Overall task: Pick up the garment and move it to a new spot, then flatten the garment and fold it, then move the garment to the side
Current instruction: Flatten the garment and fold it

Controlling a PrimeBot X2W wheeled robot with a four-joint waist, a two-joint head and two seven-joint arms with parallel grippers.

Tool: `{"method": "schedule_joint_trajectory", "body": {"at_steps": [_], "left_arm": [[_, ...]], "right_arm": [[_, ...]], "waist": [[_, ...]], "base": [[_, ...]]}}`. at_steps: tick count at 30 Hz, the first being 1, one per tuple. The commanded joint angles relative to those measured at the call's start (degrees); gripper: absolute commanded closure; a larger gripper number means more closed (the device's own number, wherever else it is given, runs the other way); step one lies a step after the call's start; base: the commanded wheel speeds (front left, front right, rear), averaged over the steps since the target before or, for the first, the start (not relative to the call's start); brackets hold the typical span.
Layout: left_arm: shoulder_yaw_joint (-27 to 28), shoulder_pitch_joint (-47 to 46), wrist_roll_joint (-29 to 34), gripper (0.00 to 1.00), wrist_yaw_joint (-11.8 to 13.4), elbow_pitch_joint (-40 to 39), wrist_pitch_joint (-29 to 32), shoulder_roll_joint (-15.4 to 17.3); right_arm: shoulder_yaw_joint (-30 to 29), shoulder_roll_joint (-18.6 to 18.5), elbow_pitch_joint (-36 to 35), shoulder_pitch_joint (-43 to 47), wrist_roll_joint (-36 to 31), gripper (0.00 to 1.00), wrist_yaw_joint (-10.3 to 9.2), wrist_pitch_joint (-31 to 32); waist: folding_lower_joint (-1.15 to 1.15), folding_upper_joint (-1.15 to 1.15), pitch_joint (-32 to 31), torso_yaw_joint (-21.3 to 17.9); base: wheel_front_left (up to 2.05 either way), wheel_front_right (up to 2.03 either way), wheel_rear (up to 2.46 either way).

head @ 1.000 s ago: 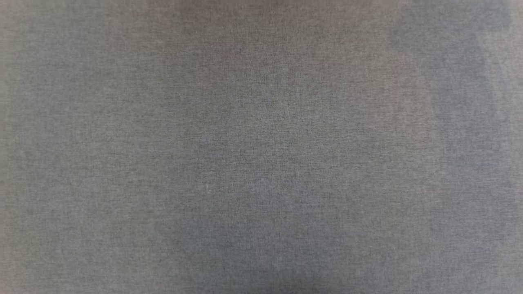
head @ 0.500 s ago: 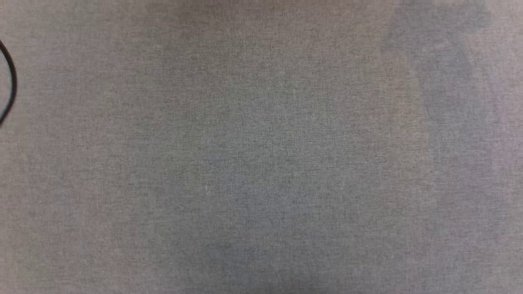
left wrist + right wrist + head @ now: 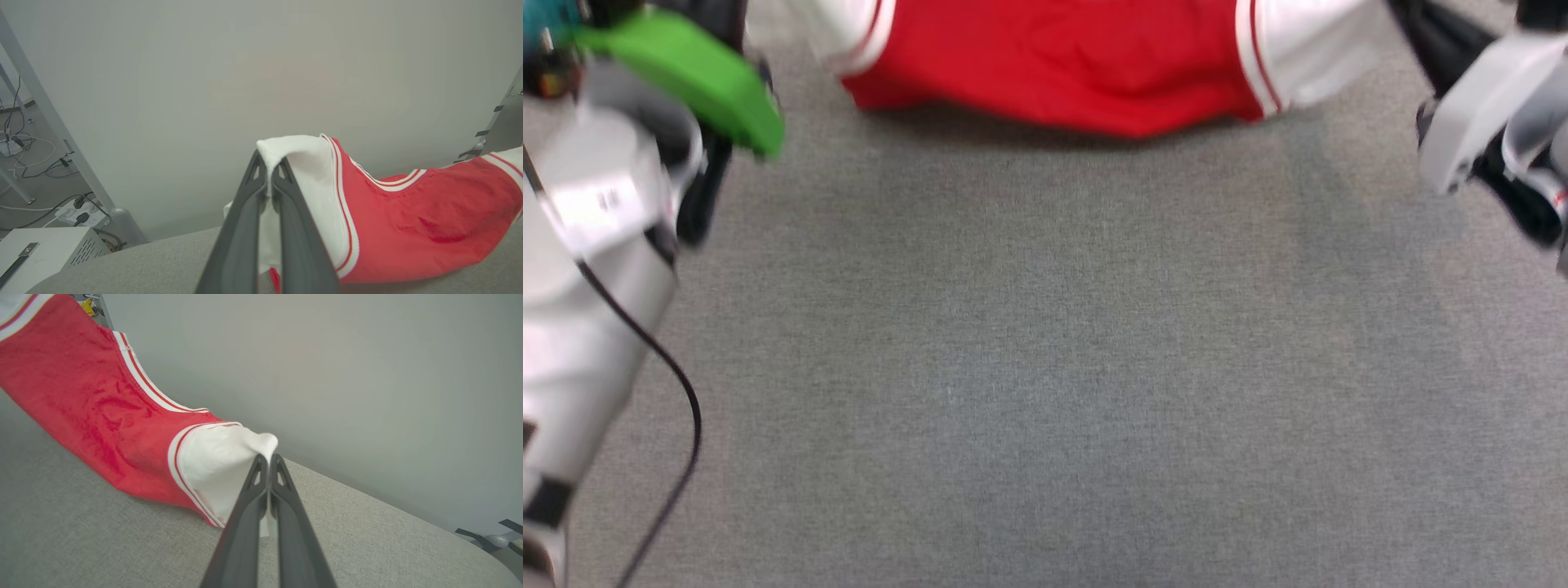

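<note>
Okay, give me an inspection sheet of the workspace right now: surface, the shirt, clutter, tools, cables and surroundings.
surface: grey fabric-covered top.
job's things: red garment with white sleeves, stretched between both tools at the far side, its body sagging onto the surface.
clutter: nothing seen.
grippers: left tool shut on one white sleeve; right tool shut on the other.
cables: black cable running along the left arm; floor cables and a power strip beside the surface.
surroundings: pale wall, metal frame leg, white vented box.
</note>
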Motion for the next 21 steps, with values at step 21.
{"method": "schedule_joint_trajectory", "body": {"at_steps": [21], "left_arm": [[16.3,53.7,3.7,1.0,2.9,-10.5,-0.3,-1.7]], "right_arm": [[-2.2,-13.2,-12.3,39.2,4.8,1.0,-0.04,-2.6]], "waist": [[0.0,0.0,-15.7,1.4]], "base": [[0.0,0.0,0.0]]}}
